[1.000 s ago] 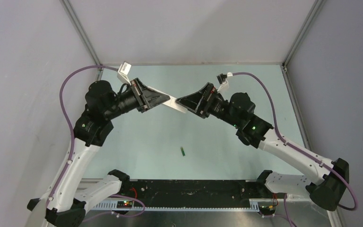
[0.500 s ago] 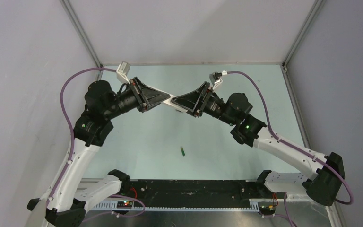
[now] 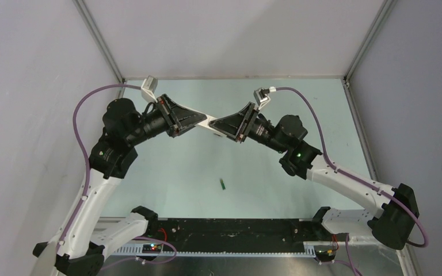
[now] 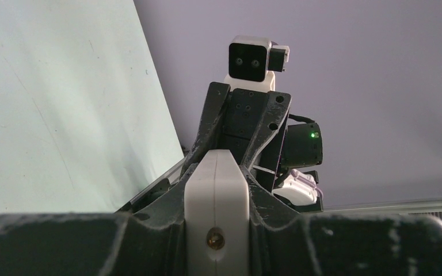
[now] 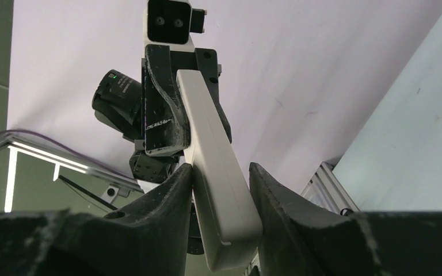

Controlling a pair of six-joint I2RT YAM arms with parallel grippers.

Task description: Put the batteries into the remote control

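Our left gripper (image 3: 200, 119) clamps the remote control (image 5: 207, 126) aloft. Our right gripper (image 5: 220, 172) straddles its free end, probably to steady it, though we cannot tell if it pinches. A green battery (image 3: 223, 184) lies well apart on the table (image 3: 167, 167).

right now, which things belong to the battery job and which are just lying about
Job: remote control, held by left gripper, right gripper around its other end; green battery on the table.
Not the job: purple cables, enclosure frame.
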